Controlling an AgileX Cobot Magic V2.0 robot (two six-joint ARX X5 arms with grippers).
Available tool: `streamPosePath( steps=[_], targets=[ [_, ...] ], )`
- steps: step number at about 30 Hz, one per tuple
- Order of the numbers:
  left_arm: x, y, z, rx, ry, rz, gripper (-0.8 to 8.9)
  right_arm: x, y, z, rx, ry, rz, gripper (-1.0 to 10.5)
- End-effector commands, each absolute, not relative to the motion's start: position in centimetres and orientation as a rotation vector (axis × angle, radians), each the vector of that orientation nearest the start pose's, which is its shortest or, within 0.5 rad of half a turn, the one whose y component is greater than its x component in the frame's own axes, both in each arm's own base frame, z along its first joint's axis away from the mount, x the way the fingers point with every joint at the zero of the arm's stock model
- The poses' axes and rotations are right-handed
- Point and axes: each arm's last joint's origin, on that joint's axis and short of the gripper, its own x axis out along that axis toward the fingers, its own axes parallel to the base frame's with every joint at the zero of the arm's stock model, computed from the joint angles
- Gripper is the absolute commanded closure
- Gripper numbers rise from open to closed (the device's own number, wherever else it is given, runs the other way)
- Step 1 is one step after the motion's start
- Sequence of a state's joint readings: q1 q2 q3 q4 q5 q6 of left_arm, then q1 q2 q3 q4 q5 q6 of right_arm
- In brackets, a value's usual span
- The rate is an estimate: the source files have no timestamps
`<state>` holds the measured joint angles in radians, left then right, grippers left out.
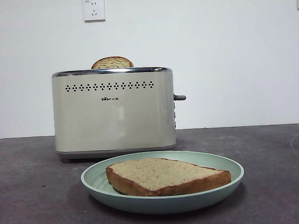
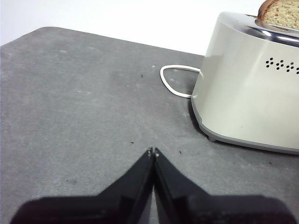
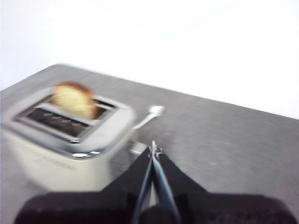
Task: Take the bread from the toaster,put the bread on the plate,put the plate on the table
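Observation:
The bread (image 1: pixel 165 175), a flat tan slice with dark crust, lies on the mint-green plate (image 1: pixel 99 182), which rests on the dark grey table (image 1: pixel 33 198) in front of the toaster (image 1: pixel 113 111). The other, rounder slice (image 1: pixel 112 63) sticks up from the toaster's slot; it also shows in the left wrist view (image 2: pixel 280 13) and the right wrist view (image 3: pixel 74 100). My left gripper (image 2: pixel 153 151) is shut and empty, low over the table beside the toaster (image 2: pixel 247 84). My right gripper (image 3: pixel 154 148) is shut and empty, above and beside the toaster (image 3: pixel 65 140). Neither gripper shows in the front view.
A white power cord (image 2: pixel 175 79) loops on the table behind the toaster. The toaster's grey lever (image 1: pixel 179 97) sticks out on its right side. A wall socket (image 1: pixel 94 9) is on the white wall behind.

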<state>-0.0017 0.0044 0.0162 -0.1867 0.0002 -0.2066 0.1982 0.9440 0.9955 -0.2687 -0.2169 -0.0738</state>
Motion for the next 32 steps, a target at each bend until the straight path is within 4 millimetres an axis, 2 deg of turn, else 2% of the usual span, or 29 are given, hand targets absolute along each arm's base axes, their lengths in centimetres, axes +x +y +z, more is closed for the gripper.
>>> streamPosePath(
  steps=[1,4,9,12,16,21,32],
  targets=[
    [9.6,0.0,14.7,-0.198,0.181,0.019,8.17,18.6,3.0,31.7,-0.02,0.238,0.28,9.5],
    [9.6,0.0,14.7,-0.198,0.181,0.018,8.17,16.8,1.7,27.5,-0.013,0.23,0.158,9.5],
    [9.6,0.0,14.7,-0.198,0.181,0.018,8.17,13.5,0.6,21.6,-0.006,0.157,0.08,9.5],
    [9.6,0.0,14.7,-0.198,0.181,0.018,8.17,12.0,0.4,18.7,0.025,0.127,0.064,9.5],
    [9.6,0.0,14.7,-0.198,0.181,0.018,8.17,10.8,0.3,15.8,0.073,0.1,0.055,9.5],
    [9.6,0.0,14.7,-0.198,0.18,0.018,8.17,9.7,0.2,14.7,0.071,0.192,0.02,9.5],
    [9.6,0.0,14.7,-0.198,0.18,0.018,8.17,9.7,0.2,14.7,0.065,0.189,0.01,9.5]
  ],
)
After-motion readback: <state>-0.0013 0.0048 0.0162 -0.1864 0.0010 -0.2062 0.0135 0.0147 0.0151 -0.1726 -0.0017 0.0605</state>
